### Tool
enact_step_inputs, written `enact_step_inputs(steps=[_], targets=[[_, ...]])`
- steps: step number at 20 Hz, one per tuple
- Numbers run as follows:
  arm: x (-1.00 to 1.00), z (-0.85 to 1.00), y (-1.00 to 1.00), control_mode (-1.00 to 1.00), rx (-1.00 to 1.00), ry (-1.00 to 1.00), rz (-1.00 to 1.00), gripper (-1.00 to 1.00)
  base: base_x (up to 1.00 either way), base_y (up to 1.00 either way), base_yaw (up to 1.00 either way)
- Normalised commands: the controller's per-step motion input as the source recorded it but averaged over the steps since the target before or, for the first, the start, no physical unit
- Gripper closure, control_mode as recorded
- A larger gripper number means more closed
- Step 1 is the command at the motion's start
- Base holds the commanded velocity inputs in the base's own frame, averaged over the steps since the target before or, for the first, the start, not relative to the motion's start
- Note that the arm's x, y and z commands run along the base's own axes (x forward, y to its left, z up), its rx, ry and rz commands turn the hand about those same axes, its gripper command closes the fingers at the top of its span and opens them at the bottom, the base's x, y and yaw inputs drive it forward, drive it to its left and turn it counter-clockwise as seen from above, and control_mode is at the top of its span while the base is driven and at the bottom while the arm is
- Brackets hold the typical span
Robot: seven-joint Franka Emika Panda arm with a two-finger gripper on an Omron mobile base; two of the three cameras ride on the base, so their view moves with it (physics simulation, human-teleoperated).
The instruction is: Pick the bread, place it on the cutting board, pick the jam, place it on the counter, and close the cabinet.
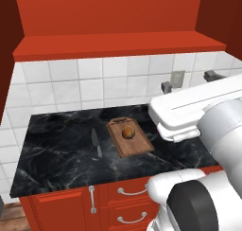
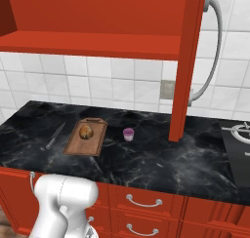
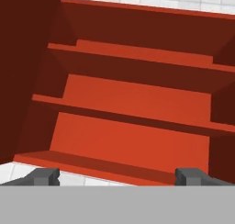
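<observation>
The gripper (image 3: 117, 176) stands wide open and empty, its two dark fingertips (image 3: 43, 176) far apart at the bottom of the hand view, aimed into the open cabinet (image 3: 133, 103). Bare red shelves fill the space ahead, with a dark side wall closing in at 9 o'clock and another at 3 o'clock.

In the right base view the bread (image 2: 85, 132) lies on the cutting board (image 2: 93, 142), toward the board's handle end and inside its edges. The jam (image 2: 128, 134) stands upright on the counter (image 2: 161, 159) at 3 o'clock from the board, near it but not touching. Farther toward 3 o'clock, an open cabinet door (image 2: 188, 61) hangs edge-on over the counter, its lower edge near the slab. Between the jar and the door the marble is bare, and a wide bare strip runs along the counter's front edge.

A grey knife (image 2: 55, 135) lies flat at 9 o'clock from the board, apart from it. White wall tiles (image 2: 97, 83) back the counter, with an outlet plate (image 2: 167, 89) set in them. A stove burner (image 2: 240, 132) sits at the far 3 o'clock end. Red drawers (image 2: 146, 200) with silver handles run below.
</observation>
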Motion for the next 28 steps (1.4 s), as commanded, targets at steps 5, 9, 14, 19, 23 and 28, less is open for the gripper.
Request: enact_step_inputs(steps=[5,9,14,19,23,28], targets=[[-0.33,0.12,0.11,-1.00,0.00,0.00,0.05,-1.00,0.00,0.00,0.00],[-0.44,0.33,0.05,-1.00,0.00,0.00,0.03,-1.00,0.00,0.00,0.00],[-0.48,0.24,0.09,-1.00,0.00,0.00,0.04,-1.00,0.00,0.00,0.00],[-0.47,0.10,0.20,-1.00,0.00,0.00,0.02,-1.00,0.00,0.00,0.00],[-0.34,0.02,0.36,-1.00,0.00,0.00,0.00,-1.00,0.00,0.00,0.00],[-0.35,0.00,0.38,-1.00,0.00,0.00,0.00,-1.00,0.00,0.00,0.00]])
